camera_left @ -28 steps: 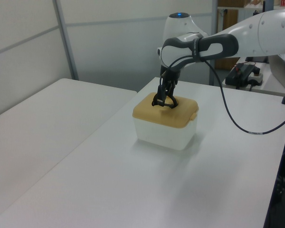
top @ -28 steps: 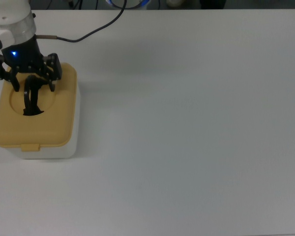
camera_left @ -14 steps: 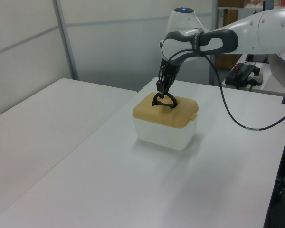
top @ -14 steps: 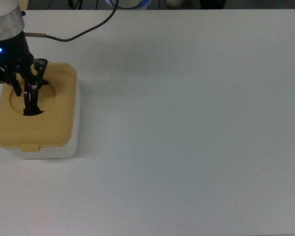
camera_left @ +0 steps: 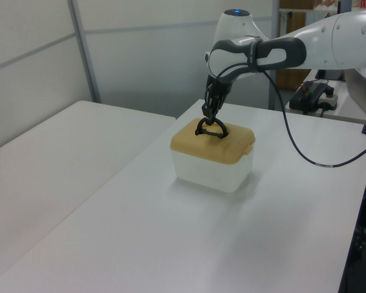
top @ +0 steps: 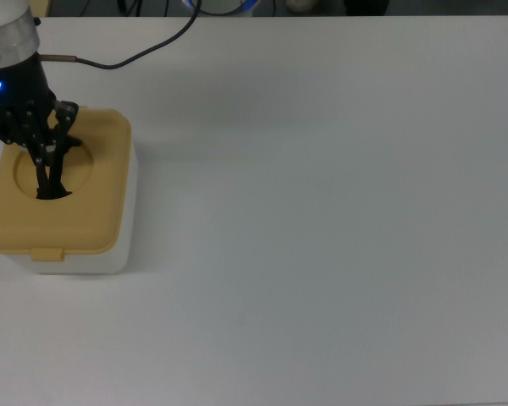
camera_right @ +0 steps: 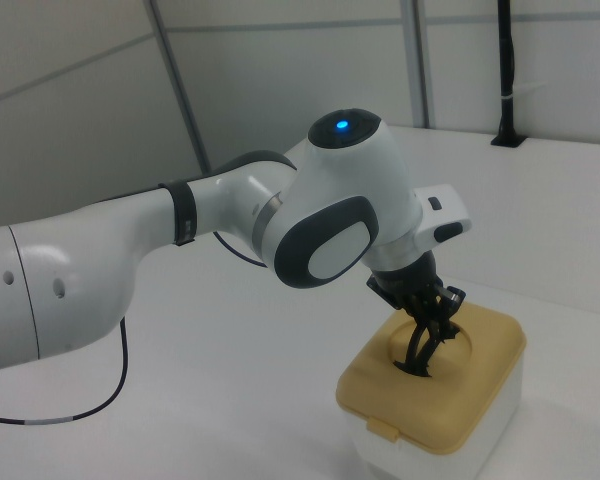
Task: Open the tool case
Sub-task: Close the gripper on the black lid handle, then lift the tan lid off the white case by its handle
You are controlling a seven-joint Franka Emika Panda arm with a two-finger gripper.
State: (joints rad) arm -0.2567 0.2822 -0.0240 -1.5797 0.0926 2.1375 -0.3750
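One small white plastic tool case (camera_left: 211,165) with a yellow lid (top: 59,199) is set on the white table (top: 322,211), its black handle (camera_left: 211,127) pinched in the closed gripper (camera_left: 208,116), best pulled straight up.

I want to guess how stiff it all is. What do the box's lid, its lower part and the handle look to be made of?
Lid: likely moulded plastic, matte mustard yellow, with rounded edges. Lower part of the box: probably plastic, milky white and faintly translucent. Handle: thin black loop, plastic or coated wire; cannot tell. The gripper is shut on it.
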